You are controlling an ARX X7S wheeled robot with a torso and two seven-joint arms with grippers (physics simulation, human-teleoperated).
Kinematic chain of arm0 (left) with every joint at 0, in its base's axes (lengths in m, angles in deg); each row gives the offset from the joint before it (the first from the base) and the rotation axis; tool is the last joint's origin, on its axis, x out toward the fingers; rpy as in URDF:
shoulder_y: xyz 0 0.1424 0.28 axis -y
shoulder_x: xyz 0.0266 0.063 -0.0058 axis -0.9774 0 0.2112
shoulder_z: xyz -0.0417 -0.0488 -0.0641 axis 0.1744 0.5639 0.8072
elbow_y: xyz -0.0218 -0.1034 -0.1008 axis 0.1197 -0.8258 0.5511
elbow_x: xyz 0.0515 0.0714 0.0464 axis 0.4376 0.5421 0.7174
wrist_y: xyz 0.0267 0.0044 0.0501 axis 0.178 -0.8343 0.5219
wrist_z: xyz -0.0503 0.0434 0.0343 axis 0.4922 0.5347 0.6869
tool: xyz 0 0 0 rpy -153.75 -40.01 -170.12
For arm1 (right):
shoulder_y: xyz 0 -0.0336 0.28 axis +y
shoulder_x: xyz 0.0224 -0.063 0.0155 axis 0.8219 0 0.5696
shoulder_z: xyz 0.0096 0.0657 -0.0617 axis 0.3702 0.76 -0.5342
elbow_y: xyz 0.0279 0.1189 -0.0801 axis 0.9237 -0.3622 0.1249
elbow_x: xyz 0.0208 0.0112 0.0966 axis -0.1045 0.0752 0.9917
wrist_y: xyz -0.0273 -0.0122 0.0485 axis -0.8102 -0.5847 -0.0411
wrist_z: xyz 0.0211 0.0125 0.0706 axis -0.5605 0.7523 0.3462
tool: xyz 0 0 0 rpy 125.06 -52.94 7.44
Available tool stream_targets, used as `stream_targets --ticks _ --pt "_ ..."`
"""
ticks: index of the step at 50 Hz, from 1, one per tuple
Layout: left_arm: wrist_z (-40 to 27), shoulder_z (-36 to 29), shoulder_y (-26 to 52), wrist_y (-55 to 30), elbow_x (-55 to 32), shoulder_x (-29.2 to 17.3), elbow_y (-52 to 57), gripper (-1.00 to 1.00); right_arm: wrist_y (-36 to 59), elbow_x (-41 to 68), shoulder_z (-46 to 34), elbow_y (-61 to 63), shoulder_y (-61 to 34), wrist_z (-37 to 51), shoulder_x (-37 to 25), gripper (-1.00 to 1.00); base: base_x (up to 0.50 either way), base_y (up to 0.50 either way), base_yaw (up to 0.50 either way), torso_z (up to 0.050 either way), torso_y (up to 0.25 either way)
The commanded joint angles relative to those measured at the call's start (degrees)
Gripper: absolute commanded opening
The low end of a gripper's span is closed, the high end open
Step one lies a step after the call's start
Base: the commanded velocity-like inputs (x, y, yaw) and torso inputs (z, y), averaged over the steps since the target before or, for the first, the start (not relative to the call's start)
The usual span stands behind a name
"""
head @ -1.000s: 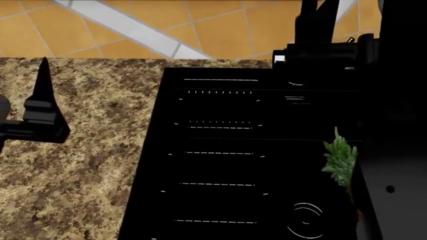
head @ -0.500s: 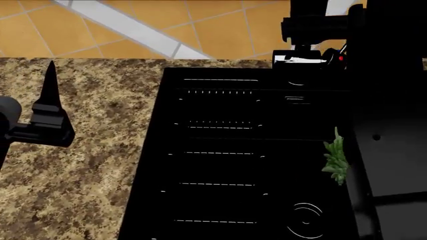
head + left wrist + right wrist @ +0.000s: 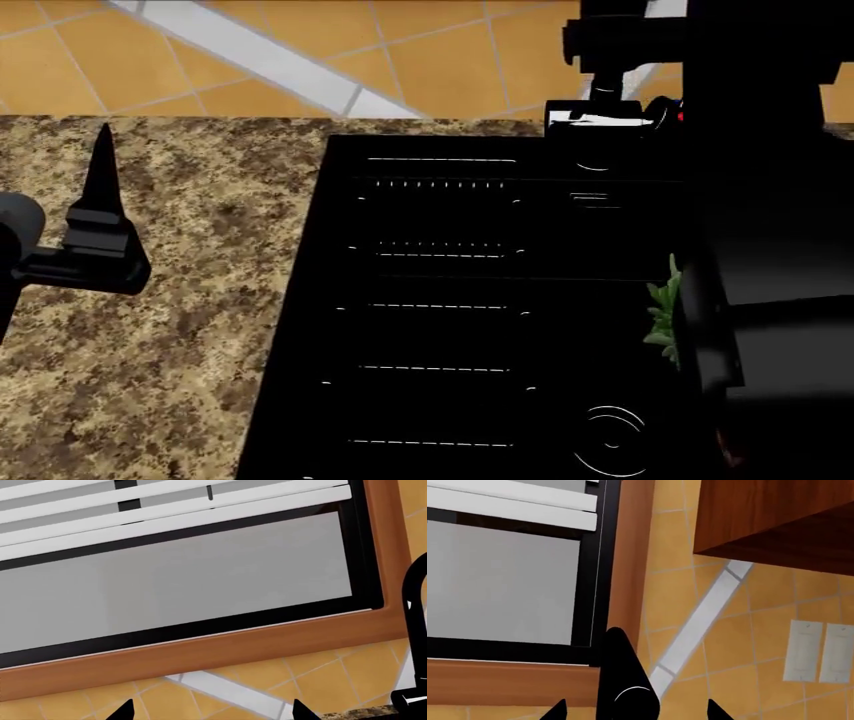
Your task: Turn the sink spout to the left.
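We swing our right arm [image 3: 767, 200] in over the sink's [image 3: 441, 300] back corner, now nearer the sink spout [image 3: 624, 680], which stands between our spread right gripper [image 3: 635, 711] fingertips. Our left gripper [image 3: 210, 711] hangs wide apart over the counter [image 3: 174, 330], barely moved

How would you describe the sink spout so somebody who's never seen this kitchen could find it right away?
Start at the black sink basin set in the speckled granite counter. At the middle of its back edge sits a small blocky base with a white-lit top; the sink spout is the thin glossy black tube rising from it, slimmer than the bulky robot arm beside it.
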Motion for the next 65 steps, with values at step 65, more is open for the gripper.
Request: stream_targets --ticks 65 --pt "-0.9 -0.3 0.0 0.7 -1.1 -0.6 -0.4 1.00 -14.1 -1.0 -4.9 -24.5 -9.0 -4.5 4.0 1.00 0.00 0.00 0.00 0.000 0.000"
